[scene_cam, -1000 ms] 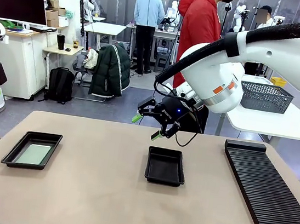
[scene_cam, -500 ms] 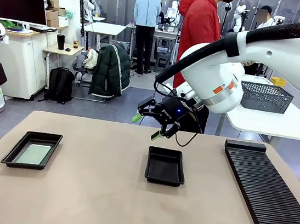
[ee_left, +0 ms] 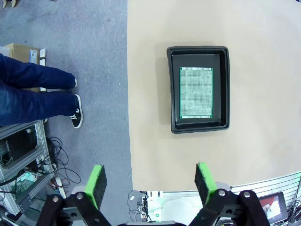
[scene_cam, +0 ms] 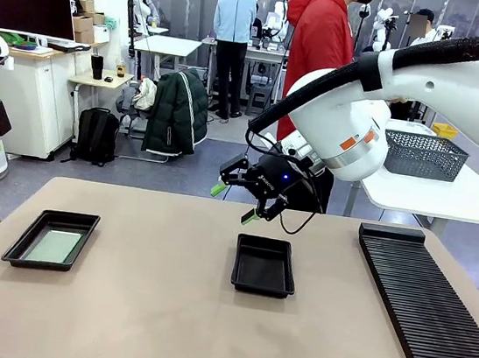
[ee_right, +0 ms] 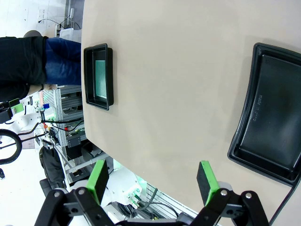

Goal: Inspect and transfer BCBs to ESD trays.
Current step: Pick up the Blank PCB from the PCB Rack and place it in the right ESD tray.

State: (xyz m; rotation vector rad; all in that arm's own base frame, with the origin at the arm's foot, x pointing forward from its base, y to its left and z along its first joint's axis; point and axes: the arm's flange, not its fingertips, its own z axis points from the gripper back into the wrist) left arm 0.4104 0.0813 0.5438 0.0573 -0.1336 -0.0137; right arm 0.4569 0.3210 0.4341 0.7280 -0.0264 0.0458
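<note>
Right hand (scene_cam: 233, 204): jaws wide, nothing between the pads. It hangs above the bench (scene_cam: 152, 309), just past the far end of the middle tray (scene_cam: 264, 266), not touching it. In the right wrist view that tray sits off to one side and shows a bare black floor.

Left hand (ee_left: 150, 178): also wide, nothing gripped. It is held high off the left end of the bench, and its wrist view looks straight down on the left tray (ee_left: 170, 94) from well above.

Board (ee_left: 196, 92): one, lying flat on the floor of the left tray, roughly centred, with a black margin all round. Green grid face up in the wrist view, pale grey-green in the front view.

The two trays are well apart, the left one near the left edge of the bench. Long black slotted rack (scene_cam: 426, 301) runs along the right side of the bench. Person in a red top (scene_cam: 321, 31) stands at the far side, behind the right arm.
</note>
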